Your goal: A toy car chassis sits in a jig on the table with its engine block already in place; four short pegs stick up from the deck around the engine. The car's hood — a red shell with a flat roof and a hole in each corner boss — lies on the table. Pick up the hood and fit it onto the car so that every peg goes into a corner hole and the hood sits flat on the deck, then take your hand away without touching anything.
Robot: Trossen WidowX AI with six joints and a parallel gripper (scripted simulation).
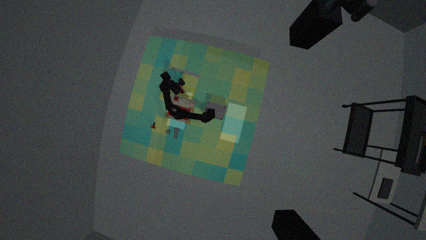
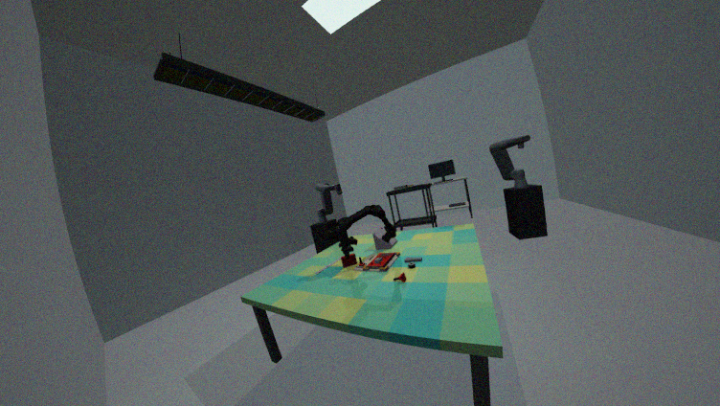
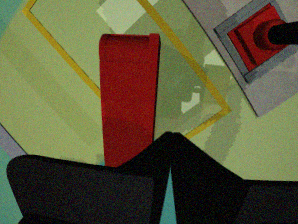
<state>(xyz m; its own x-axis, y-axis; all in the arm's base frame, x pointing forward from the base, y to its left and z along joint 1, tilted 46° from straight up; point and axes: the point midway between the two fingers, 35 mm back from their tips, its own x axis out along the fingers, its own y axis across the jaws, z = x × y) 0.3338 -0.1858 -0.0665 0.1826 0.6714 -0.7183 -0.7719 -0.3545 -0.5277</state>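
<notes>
The red hood [image 1: 182,89] [image 2: 348,260] [image 3: 128,100] appears to stand on edge on the table, within and across a yellow outline. My gripper [image 3: 172,139] is shut and empty. In the wrist view its fingertips are just right of the hood's lower end and overlap it in the picture; whether they touch it I cannot tell. In the exterior view the gripper is directly above the hood. The red chassis [image 2: 391,257] sits in its jig beside the hood, partly hidden by my arm in the top view. The pegs and the hood's corner holes cannot be made out.
A pale board beside the hood carries a red square part [image 3: 252,37] with a black knob. A red piece [image 1: 153,125] [image 2: 400,278], a dark ring [image 1: 167,130] and a grey piece [image 1: 176,132] [image 2: 413,259] lie past the chassis. A thin grey strip [image 1: 186,72] lies behind the hood.
</notes>
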